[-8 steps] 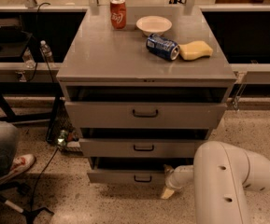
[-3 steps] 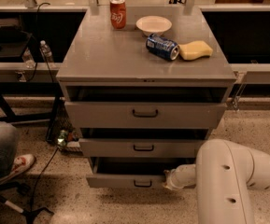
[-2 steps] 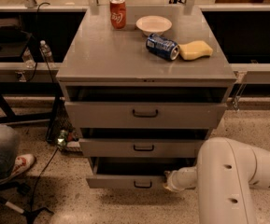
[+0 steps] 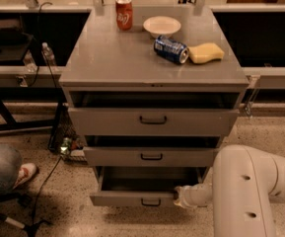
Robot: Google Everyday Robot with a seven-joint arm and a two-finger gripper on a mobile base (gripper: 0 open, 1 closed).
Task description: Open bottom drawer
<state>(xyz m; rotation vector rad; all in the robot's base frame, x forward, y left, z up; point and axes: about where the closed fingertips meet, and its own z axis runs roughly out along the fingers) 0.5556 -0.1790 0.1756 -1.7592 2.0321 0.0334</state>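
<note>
The bottom drawer [image 4: 132, 197] is the lowest of three grey metal drawers in a cabinet. It stands pulled out, showing a dark plain inside, with a small dark loop handle [image 4: 151, 202] at the centre of its front. My gripper [image 4: 180, 197] is at the right end of that drawer front, at the tip of my white arm [image 4: 245, 191], which comes in from the lower right. Above it are the middle drawer [image 4: 151, 156] and the top drawer [image 4: 153, 120], both slightly ajar.
On the cabinet top [image 4: 107, 58] stand a red can [image 4: 124, 13], a white bowl [image 4: 161, 25], a blue can lying on its side [image 4: 171, 49] and a yellow sponge [image 4: 206, 53]. A person's leg and shoe [image 4: 6, 169] are at the lower left, with cables on the floor.
The bottom drawer has slid further out toward the camera, showing more of its inside. My gripper has moved with its front, staying at the right end.
</note>
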